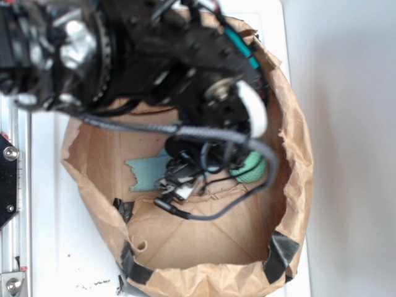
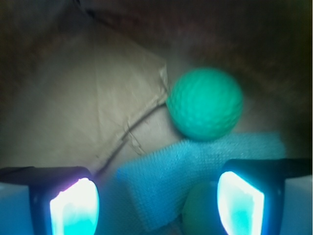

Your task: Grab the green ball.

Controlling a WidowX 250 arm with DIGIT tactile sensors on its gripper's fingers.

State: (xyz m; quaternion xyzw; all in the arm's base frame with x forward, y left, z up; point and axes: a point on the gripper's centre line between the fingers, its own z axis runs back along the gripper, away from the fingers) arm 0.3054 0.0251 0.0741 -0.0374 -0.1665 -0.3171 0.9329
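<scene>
The green ball (image 2: 205, 104), sea-green and dimpled, rests on the brown paper floor ahead of my gripper (image 2: 156, 205) and a little to the right. In the exterior view the green ball (image 1: 252, 167) shows only partly, behind the arm and a cable, to the right of the gripper (image 1: 179, 187). Both fingers stand wide apart, so the gripper is open. Nothing is held; it hangs over a blue cloth. The ball is apart from both fingers.
A torn brown paper bag (image 1: 291, 154) walls in the work area. A blue textured cloth (image 2: 161, 183) lies under the gripper. A smooth green lump (image 2: 200, 213) sits right by the inside of the right finger (image 2: 239, 203). Black cables (image 1: 210, 213) hang low.
</scene>
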